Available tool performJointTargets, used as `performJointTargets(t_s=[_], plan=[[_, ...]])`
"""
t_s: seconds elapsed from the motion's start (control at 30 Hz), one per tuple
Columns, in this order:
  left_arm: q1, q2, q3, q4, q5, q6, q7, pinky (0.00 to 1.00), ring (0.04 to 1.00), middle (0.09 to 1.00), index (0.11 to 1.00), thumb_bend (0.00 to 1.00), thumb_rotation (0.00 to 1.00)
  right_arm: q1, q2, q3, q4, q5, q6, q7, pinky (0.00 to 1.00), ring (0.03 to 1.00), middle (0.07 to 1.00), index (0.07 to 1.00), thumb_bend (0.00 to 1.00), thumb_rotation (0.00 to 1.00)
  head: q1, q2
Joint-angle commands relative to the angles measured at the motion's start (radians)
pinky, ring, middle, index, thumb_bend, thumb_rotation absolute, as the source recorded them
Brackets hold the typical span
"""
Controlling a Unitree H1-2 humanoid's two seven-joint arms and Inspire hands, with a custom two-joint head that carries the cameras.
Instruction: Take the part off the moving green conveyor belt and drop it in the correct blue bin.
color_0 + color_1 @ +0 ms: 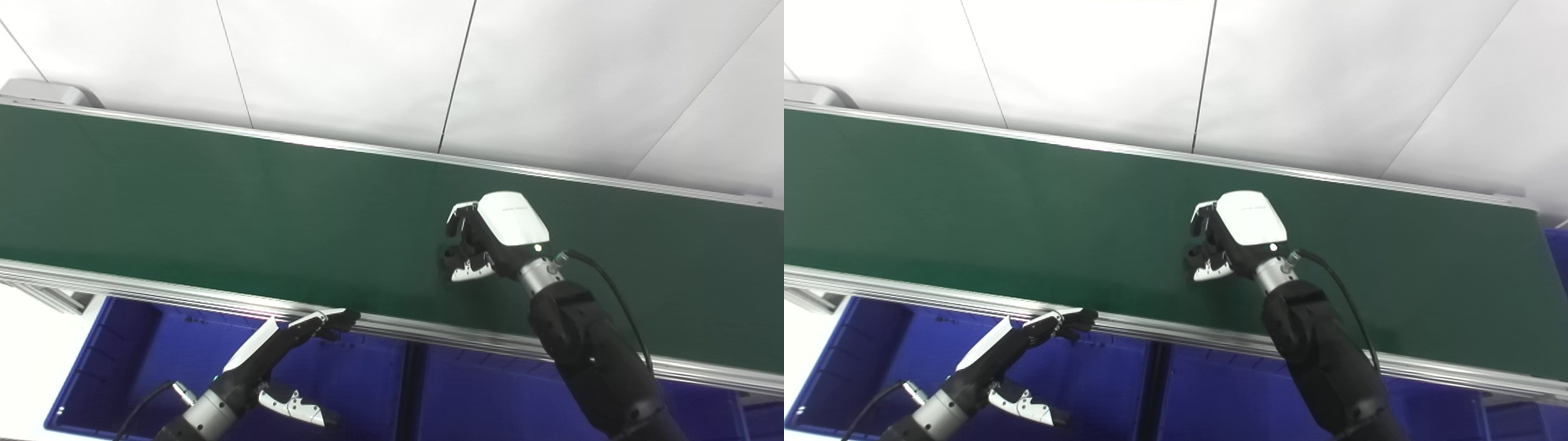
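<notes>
The green conveyor belt [245,214] runs across the picture from left to right. My right hand [484,239] rests low on the belt right of centre, with its fingers [458,215] curled down toward the thumb. A small dark shape sits between them, and I cannot tell whether it is a part or shadow. No other part shows on the belt. My left hand [275,361] is open and empty, with straight fingers, below the belt's near rail and over the left blue bin [122,355].
A second blue bin [490,398] stands to the right of the first, under the near rail [184,294]. The edge of another blue bin [1557,245] shows past the belt's right end. White wall panels lie behind the belt.
</notes>
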Motion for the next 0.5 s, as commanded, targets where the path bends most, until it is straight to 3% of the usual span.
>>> performJointTargets(t_s=[0.0,0.2,0.37,0.4,0.47], plan=[[0.005,0.005,0.011,-0.035,-0.013,-0.037,0.003,0.76,0.812,0.844,0.83,0.89,0.32,-0.004,0.007,-0.04,-0.104,0.005,0.045,0.02,0.17,0.234,0.456,0.504,0.53,0.0,0.001,0.001],[0.017,0.006,0.014,-0.054,-0.017,-0.036,-0.007,0.75,0.811,0.846,0.834,0.89,0.32,0.1,0.025,-0.093,-0.288,0.006,0.033,0.024,0.14,0.21,0.518,0.458,0.52,0.0,0.002,0.02],[0.025,0.002,0.019,-0.07,-0.019,-0.036,-0.012,0.75,0.811,0.847,0.832,0.89,0.32,0.194,0.031,-0.114,-0.383,0.026,0.017,0.039,0.2,0.285,0.523,0.449,0.52,0.0,0.004,0.034],[0.027,0.0,0.02,-0.072,-0.019,-0.036,-0.012,0.74,0.809,0.847,0.83,0.89,0.32,0.218,0.033,-0.117,-0.396,0.031,0.01,0.036,0.22,0.38,0.523,0.451,0.52,0.0,0.004,0.036],[0.032,-0.001,0.022,-0.078,-0.019,-0.036,-0.017,0.75,0.81,0.847,0.83,0.9,0.33,0.267,0.039,-0.12,-0.419,0.043,0.004,0.032,0.22,0.428,0.524,0.45,0.52,0.0,0.005,0.042]])
